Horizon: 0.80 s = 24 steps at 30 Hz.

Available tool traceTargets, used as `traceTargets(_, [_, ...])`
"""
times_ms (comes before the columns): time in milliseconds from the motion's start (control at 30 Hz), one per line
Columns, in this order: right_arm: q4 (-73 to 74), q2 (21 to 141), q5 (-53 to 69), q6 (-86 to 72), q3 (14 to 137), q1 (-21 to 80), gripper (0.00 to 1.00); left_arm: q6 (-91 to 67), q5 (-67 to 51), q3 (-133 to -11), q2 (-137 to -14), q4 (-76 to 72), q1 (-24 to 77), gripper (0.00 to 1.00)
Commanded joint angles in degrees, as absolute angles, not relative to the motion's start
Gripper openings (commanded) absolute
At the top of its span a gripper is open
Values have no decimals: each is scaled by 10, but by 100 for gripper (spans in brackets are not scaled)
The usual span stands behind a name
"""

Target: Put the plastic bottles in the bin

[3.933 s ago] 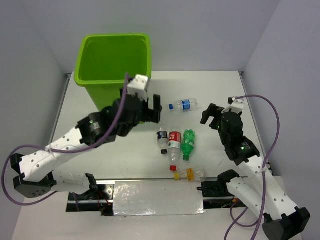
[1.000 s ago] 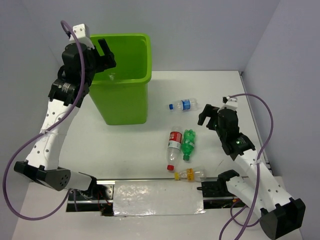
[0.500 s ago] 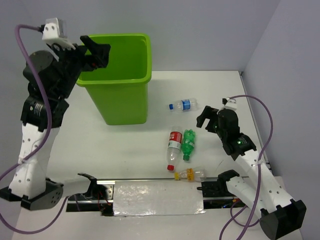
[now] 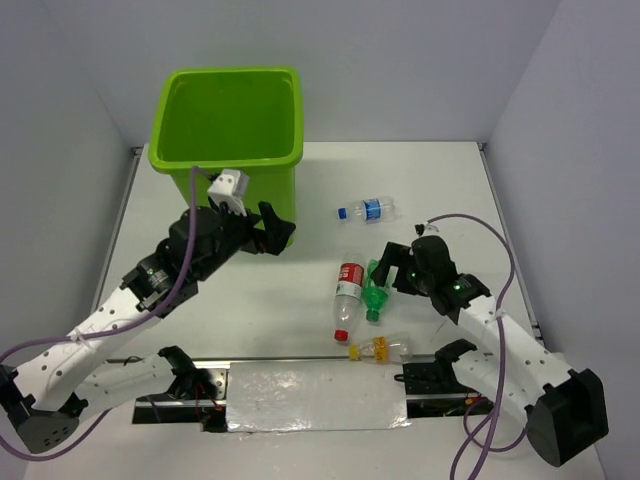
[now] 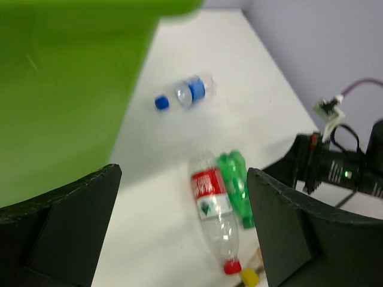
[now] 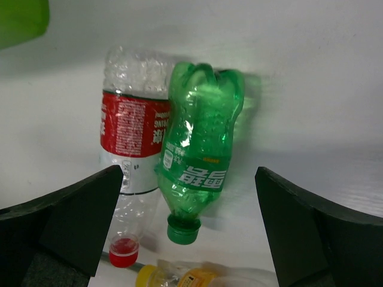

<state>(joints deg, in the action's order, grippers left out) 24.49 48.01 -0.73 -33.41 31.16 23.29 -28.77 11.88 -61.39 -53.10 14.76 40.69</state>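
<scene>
Left gripper (image 4: 272, 232) spread wide, empty, just in front of the bin (image 4: 228, 158). Right gripper (image 4: 388, 268) also spread, above the green bottle (image 4: 375, 297), gripping nothing. 4 bottles lie on the table (image 4: 450, 190): green touching red-label bottle (image 4: 347, 288), blue-label bottle (image 4: 368, 210) further back, yellow-cap bottle (image 4: 378, 348) nearest the arms.

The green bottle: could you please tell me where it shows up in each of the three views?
Top external: right of centre, the green bottle lies beside the red-label bottle.
Left wrist: lower middle, cap towards the bottom edge.
Right wrist: centre of the picture, cap pointing down.
Shared landmark: the red-label bottle, lying alongside it on its left in all three views.
</scene>
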Motion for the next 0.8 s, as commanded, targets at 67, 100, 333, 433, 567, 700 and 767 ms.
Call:
traceTargets(67, [179,527,11,-373,285,262,100,-323,121,-537,-512,87,445,99])
traceTargets(100, [172,539,14,-376,281,266,100,-325,116,-527,-511,84,446,99])
traceTargets(333, [100,634,1,-405,264,286,99,-344,140,-452,-456,87,450,99])
traceTargets(433, [84,656,-30,-412,264,286,93,-347,170,-442,-436,109,450,99])
traceTargets(567, [106,642,-68,-403,279,287,76,-353,189,-432,-416,130,450,99])
traceTargets(700, [146,577,-113,-374,308,287,51,-367,207,-424,-401,152,450,99])
traceTargets(767, [166,533,-133,-345,338,287,47,-371,213,-413,-393,156,450,99])
